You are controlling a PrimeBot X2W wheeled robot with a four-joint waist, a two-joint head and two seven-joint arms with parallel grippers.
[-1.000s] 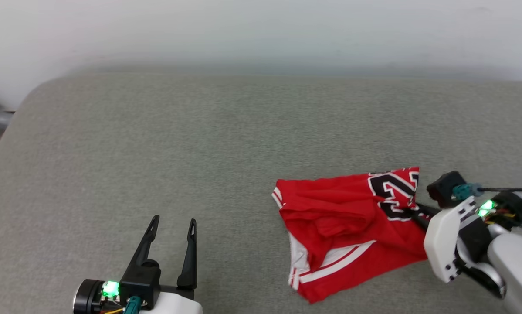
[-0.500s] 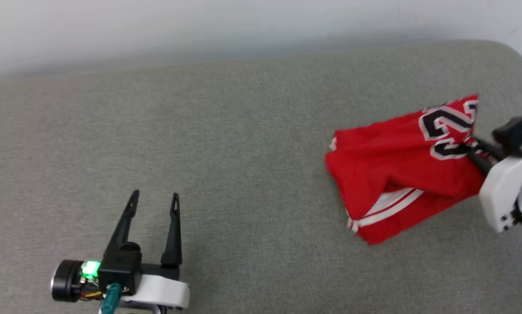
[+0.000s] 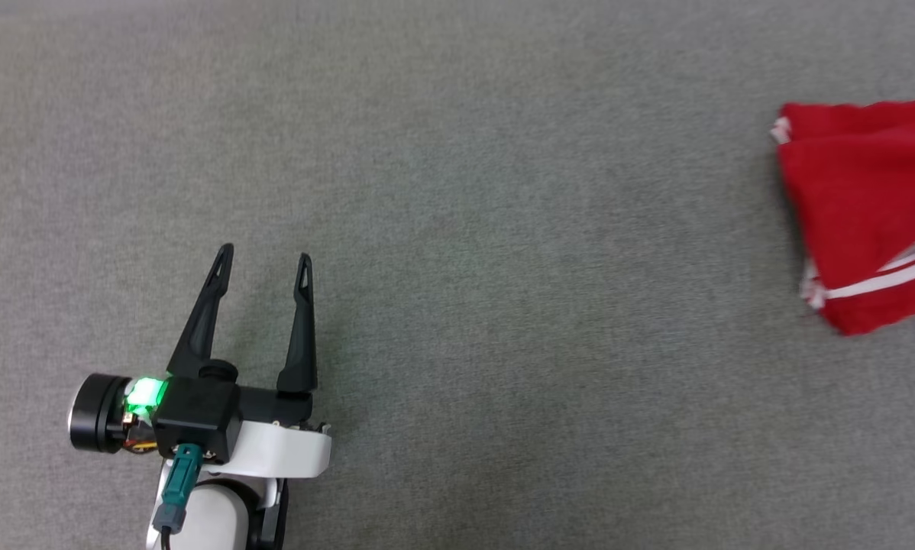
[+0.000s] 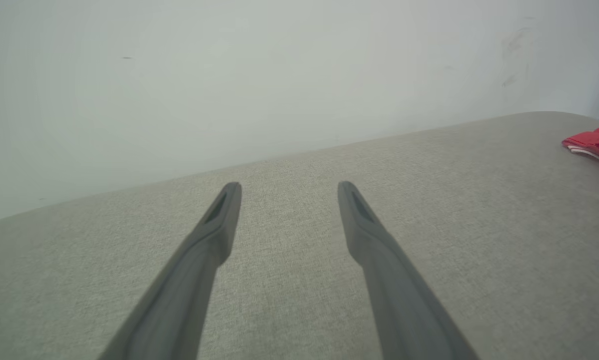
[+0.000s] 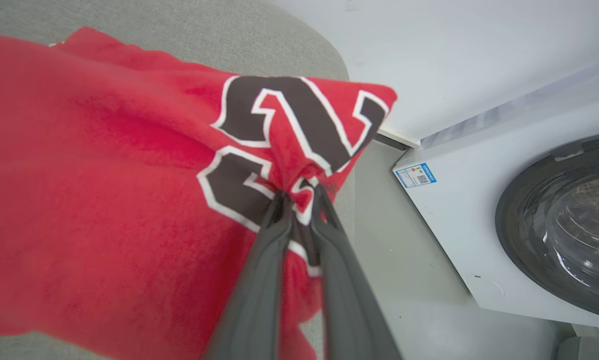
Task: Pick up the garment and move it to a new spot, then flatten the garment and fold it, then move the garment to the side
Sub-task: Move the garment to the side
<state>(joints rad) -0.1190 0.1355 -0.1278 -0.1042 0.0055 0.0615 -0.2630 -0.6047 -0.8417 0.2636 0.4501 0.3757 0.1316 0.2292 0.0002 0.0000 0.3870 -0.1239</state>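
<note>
The red garment [image 3: 862, 214] sits at the right edge of the grey cushion [image 3: 503, 229] in the head view. A folded red part with white stripes shows there, and the rest runs out of the picture.

In the right wrist view the garment [image 5: 104, 200] is gathered up at one point over the cushion's [image 5: 179, 30] rounded corner. The right gripper [image 5: 300, 192] has its two dark fingers pressed together on a pinch of the cloth, in the middle of the large black-and-white printed number. The fabric puckers around the fingertips and drapes away from them across the cushion.

The left gripper [image 3: 264, 253] hovers over the near left part of the cushion, well apart from the garment. Its fingers are spread and nothing is between them. In the left wrist view the left gripper [image 4: 289, 185] points across the cushion [image 4: 479, 225] toward the pale wall [image 4: 229, 75] behind it, and a corner of the garment [image 4: 597, 145] lies at the cushion's far right.

Past the cushion's corner and below it is a pale floor [image 5: 409, 280]. A white washing machine [image 5: 479, 225] stands on that floor, with a round dark door [image 5: 564, 220] and a small label [image 5: 415, 175] near its upper corner.
</note>
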